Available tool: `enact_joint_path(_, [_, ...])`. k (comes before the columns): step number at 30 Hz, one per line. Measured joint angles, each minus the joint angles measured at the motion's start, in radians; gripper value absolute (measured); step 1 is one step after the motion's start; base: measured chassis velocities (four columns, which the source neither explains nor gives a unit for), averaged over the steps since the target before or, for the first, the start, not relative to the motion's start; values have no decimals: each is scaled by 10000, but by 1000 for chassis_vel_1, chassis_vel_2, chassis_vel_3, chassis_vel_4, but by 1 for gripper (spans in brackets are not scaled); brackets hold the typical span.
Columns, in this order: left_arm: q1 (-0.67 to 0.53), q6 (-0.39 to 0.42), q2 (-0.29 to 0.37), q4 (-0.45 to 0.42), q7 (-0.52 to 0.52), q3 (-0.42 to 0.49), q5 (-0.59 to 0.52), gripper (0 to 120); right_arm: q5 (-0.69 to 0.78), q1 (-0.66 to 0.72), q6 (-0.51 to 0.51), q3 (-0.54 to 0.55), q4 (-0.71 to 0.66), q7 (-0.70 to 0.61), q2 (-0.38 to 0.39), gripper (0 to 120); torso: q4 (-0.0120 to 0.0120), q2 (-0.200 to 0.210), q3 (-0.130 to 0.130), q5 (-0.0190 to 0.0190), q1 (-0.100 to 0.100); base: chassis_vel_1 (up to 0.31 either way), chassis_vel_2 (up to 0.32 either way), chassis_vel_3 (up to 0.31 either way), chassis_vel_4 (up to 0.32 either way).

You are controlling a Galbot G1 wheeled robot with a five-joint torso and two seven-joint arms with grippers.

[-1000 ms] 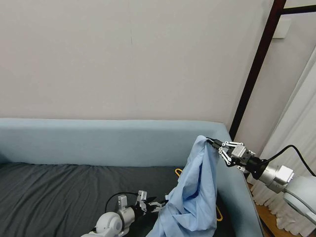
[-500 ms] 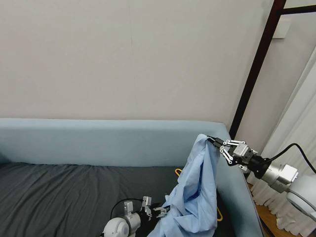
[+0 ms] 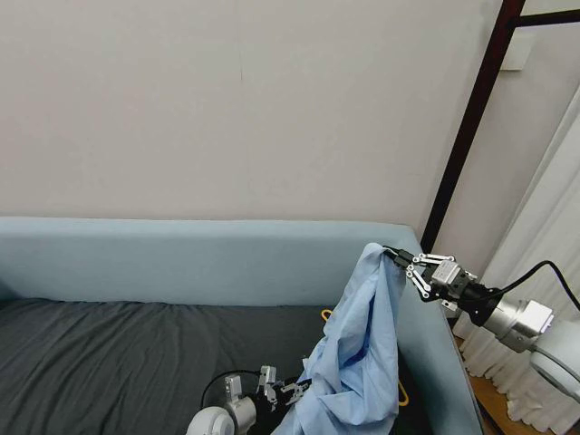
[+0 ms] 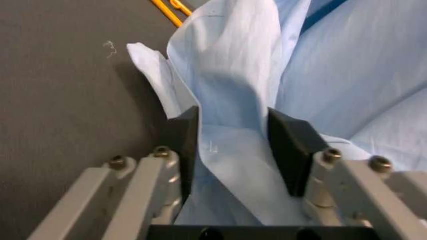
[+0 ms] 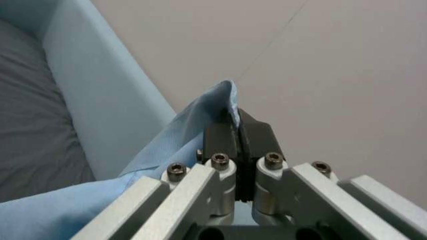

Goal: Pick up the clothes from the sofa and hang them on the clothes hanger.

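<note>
A light blue shirt (image 3: 362, 344) hangs over the right end of the seat, its upper edge pinched in my right gripper (image 3: 396, 257), which is held above the sofa's right arm. In the right wrist view that gripper (image 5: 233, 120) is shut on a fold of the shirt (image 5: 193, 130). My left gripper (image 3: 294, 391) is low over the dark seat, at the shirt's lower left edge. The left wrist view shows that gripper (image 4: 233, 112) open, with shirt fabric (image 4: 227, 65) lying between its black fingers (image 4: 183, 145).
The sofa (image 3: 181, 263) has a pale blue back and a dark grey seat (image 3: 109, 362). A yellow hanger (image 3: 324, 315) lies partly under the shirt. A dark rack pole (image 3: 471, 118) rises at the right, beside a white curtain (image 3: 544, 236).
My right gripper has risen a little with the shirt's edge. My left arm has sunk lower in view, its gripper closer to the shirt's lower edge.
</note>
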State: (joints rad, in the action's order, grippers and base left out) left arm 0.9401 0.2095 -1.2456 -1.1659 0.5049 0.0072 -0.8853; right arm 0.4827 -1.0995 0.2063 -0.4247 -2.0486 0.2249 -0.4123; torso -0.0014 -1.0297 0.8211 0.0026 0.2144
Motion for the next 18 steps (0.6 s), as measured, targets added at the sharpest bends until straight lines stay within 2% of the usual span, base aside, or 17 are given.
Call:
enact_joint_path(1, [0, 0, 0, 0, 0, 0, 0, 36, 0, 0, 0, 0, 0, 0, 0, 0, 0, 0, 0, 0, 0, 0, 0, 0, 0])
enact_joint_path(3, [56, -124, -15, -2, 89, -30, 26, 26, 5, -39, -4, -72, -4, -18, 41, 0, 0, 0, 0, -1, 0, 0, 0, 0, 0])
enact_joint_path(5, [70, -205, -19, -2, 149, -41, 39, 22, 8, -58, -6, -100, -12, -26, 58, 0, 0, 0, 0, -1, 0, 0, 0, 0, 0])
enact_joint_path(9, [39, -532, -51, 83, 481, -121, 42, 3, 23, -90, -9, -127, -33, -76, 89, 0, 0, 0, 0, 0, 1, 0, 0, 0, 0])
enact_joint_path(15, [-37, -813, -34, 104, 691, -271, 36, 0, 29, -95, -10, -127, -7, -143, 119, 0, -1, 0, 0, -3, 0, 0, 0, 0, 0])
enact_joint_path(18, [-154, -979, 159, -255, 707, -586, -20, 0, 41, -73, -39, -33, 110, -383, 121, 0, -1, 0, 0, -2, 0, 0, 0, 0, 0])
